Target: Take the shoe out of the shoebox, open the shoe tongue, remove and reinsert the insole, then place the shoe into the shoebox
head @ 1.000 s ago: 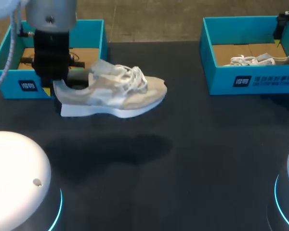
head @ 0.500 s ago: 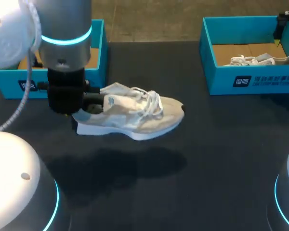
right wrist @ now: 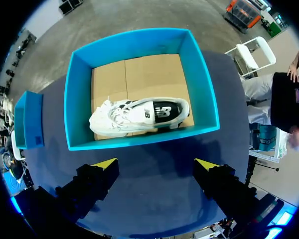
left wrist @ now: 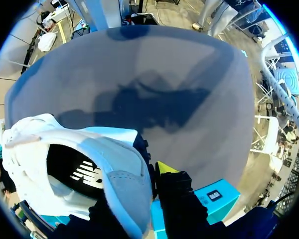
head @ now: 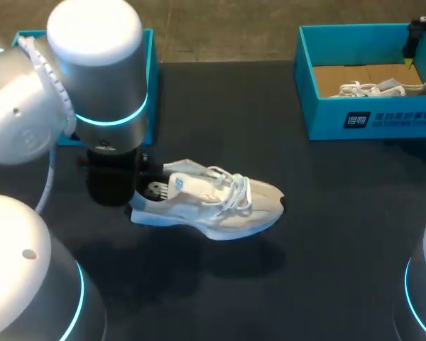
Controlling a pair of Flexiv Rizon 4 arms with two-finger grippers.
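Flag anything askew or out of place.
Nothing damaged or spilled. The sneaker hangs above the table, pinched at its heel by the left gripper; a second sneaker sits upright in the right shoebox.

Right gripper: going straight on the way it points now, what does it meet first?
Most likely the table top just in front of the blue shoebox: the right gripper, fingers open, points at it. Depth is unclear, so the box's near wall could come first.
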